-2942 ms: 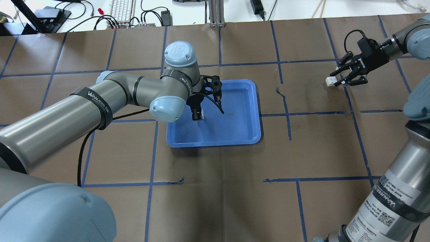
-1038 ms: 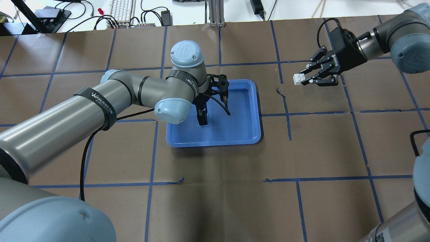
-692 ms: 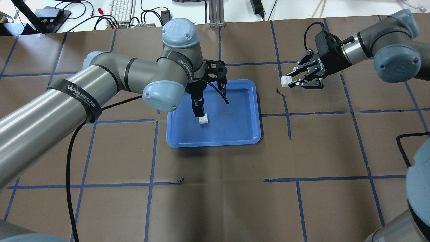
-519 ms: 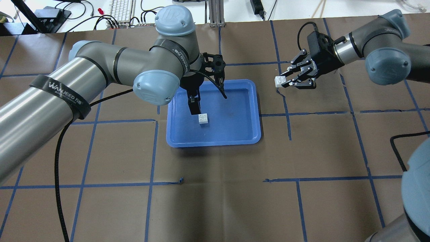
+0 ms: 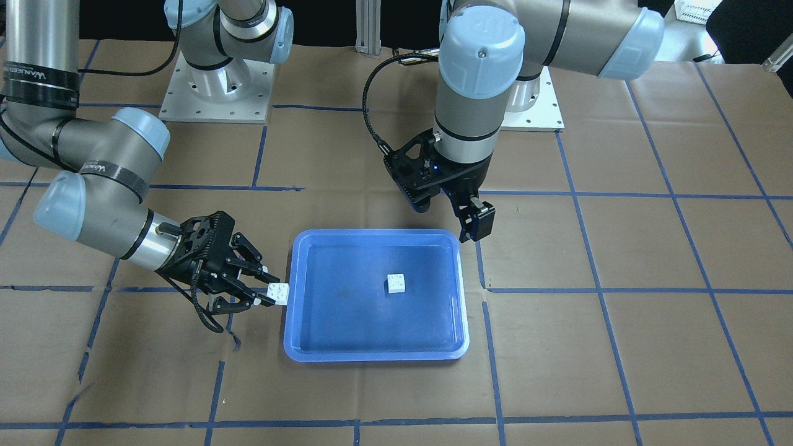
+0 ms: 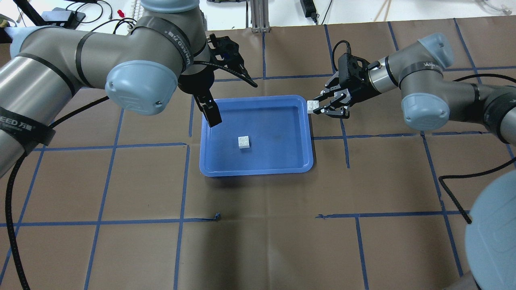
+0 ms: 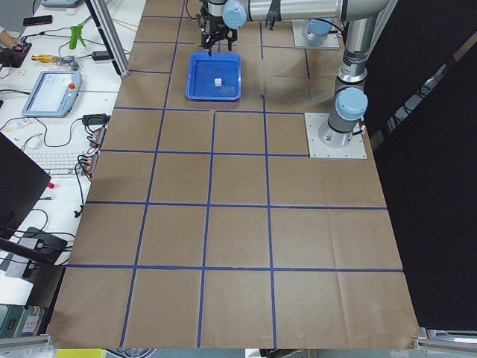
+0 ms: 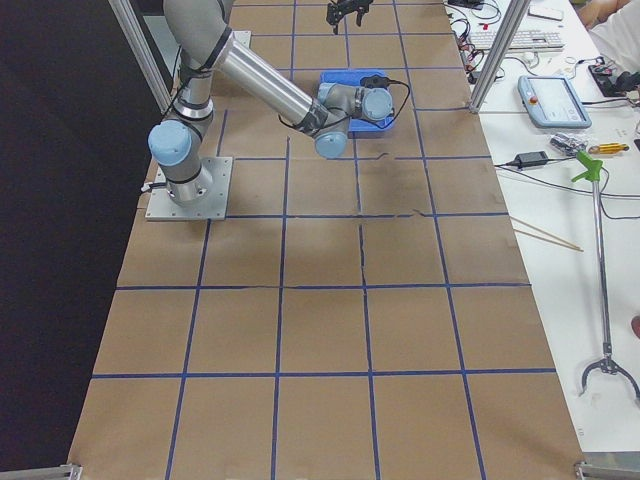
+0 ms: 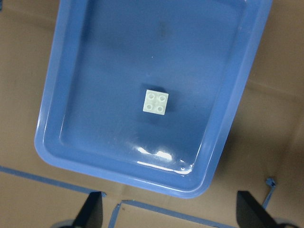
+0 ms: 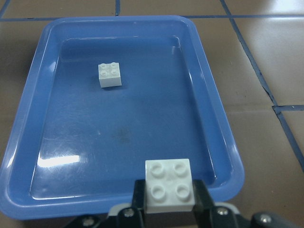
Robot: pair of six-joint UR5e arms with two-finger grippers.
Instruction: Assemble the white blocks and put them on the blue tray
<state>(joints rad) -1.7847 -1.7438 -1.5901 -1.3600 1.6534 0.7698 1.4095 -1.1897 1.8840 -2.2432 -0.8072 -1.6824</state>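
One white block [image 6: 243,141] lies studs up on the floor of the blue tray [image 6: 258,171], left of its middle in the top view, also seen in the front view [image 5: 396,283] and left wrist view [image 9: 156,102]. My left gripper [image 6: 229,96] is open and empty, raised high over the tray's far left corner. My right gripper [image 6: 319,107] is shut on the second white block [image 6: 312,106], studs up, held just outside the tray's far right corner. In the right wrist view that block [image 10: 169,185] sits between the fingers, above the tray rim [image 10: 219,107].
Brown paper with a blue tape grid covers the table. A keyboard [image 6: 147,10] and cables lie beyond the far edge. The arms' white base plates [image 5: 217,87] stand on the robot's side.
My left gripper let go of the first block on the tray, then rose and drew back to the far left. My right gripper carried the second block left to the tray's corner.
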